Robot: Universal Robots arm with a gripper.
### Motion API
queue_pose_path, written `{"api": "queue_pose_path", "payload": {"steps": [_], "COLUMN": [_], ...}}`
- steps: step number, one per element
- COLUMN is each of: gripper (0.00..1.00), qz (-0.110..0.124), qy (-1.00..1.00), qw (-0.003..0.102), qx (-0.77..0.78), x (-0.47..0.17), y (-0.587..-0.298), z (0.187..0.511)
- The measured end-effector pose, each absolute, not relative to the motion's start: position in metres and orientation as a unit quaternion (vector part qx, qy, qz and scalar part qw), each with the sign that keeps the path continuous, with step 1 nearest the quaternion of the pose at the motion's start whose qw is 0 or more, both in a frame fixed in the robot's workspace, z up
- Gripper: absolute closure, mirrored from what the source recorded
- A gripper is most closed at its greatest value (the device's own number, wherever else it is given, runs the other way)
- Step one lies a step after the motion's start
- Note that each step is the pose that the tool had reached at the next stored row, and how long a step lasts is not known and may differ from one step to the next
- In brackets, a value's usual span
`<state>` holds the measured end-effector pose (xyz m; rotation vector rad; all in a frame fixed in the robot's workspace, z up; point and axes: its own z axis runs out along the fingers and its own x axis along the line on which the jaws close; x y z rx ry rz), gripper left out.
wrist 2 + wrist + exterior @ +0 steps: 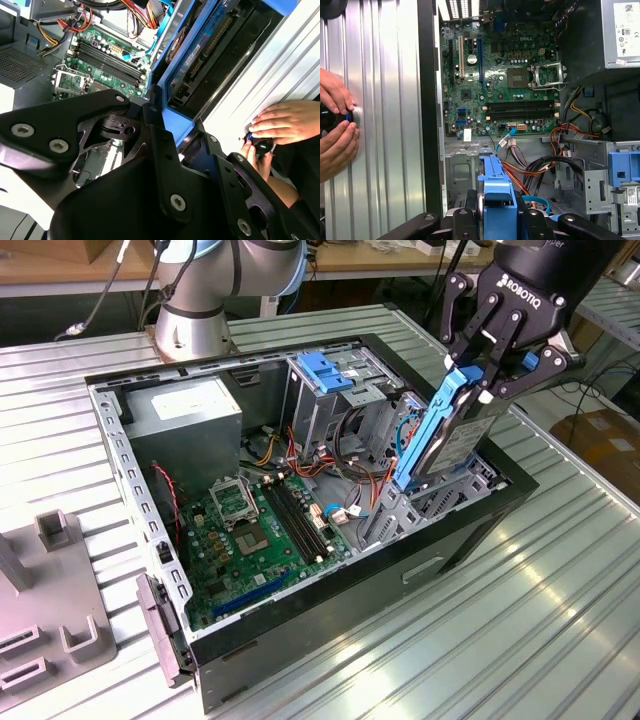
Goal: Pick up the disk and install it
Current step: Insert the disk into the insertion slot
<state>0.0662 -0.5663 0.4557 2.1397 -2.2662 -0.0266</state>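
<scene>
The disk point(452, 435), a dark-grey hard drive with bright blue side rails, stands on edge, tilted, over the drive bay point(430, 502) at the end of the open computer case point(330, 630) on the exterior view's right. My gripper point(484, 380) is shut on its upper end, one finger on each flat side. The disk's lower end reaches down among the bay's metal walls. In the second wrist view the disk point(197, 55) runs away from my black fingers point(160, 145). In the first wrist view its blue end tab point(497, 192) sits between the fingers point(462, 220).
Inside the case lie a green motherboard point(260, 530), a grey power supply point(190, 420), a blue latch piece point(325, 370) and loose cables point(350, 455). A person's hands point(335, 125) rest on the ribbed metal table point(560, 600) beside the case. A grey fixture point(50, 590) stands at the exterior view's left.
</scene>
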Motion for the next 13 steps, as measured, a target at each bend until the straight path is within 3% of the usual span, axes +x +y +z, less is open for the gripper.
{"api": "queue_pose_path", "payload": {"steps": [13], "gripper": [0.63], "qz": [-0.009], "qy": [-0.726], "qw": [0.012], "qx": [0.687], "x": [0.0668], "y": [-0.5637], "z": [0.4547]}}
